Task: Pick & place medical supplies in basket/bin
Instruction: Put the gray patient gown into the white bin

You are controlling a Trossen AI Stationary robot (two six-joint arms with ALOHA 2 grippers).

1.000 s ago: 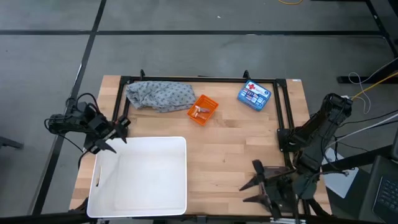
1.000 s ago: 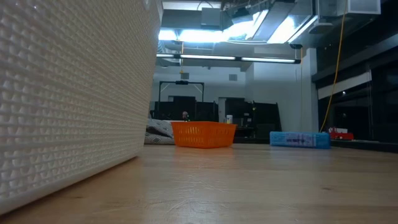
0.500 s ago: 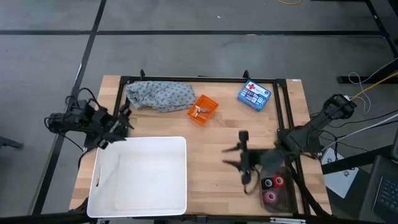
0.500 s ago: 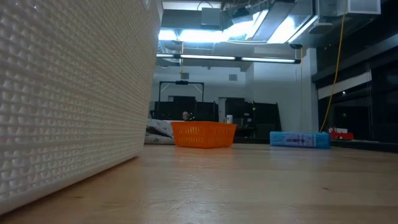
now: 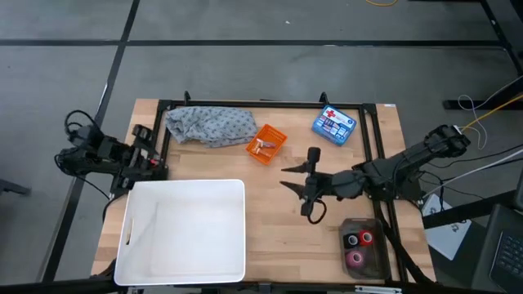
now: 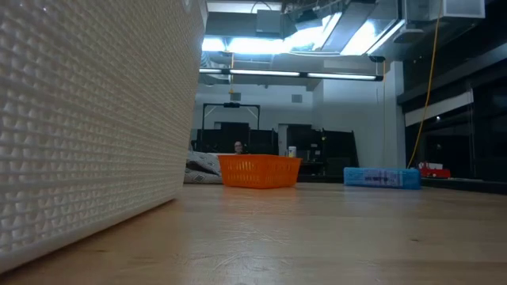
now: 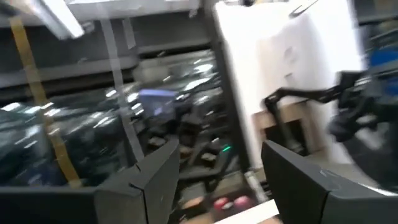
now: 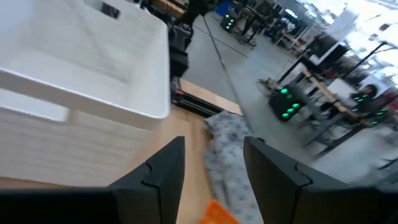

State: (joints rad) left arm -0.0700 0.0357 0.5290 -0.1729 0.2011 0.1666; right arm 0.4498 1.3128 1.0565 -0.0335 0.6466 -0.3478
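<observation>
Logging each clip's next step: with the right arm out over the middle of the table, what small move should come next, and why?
Probably carry the right claw on toward the cloth: it is open, empty, and pointed that way, with the cloth lying beside the basket, not in it. The left claw is moving at the table's left edge.

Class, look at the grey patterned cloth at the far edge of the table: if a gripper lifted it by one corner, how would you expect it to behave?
The grey patterned cloth lies crumpled in soft folds, so it is probably floppy and would drape and hang rather than keep its shape. It looks thin, so likely light. One end lies close to the orange basket, so a trailing end might brush or drag the basket.
</observation>
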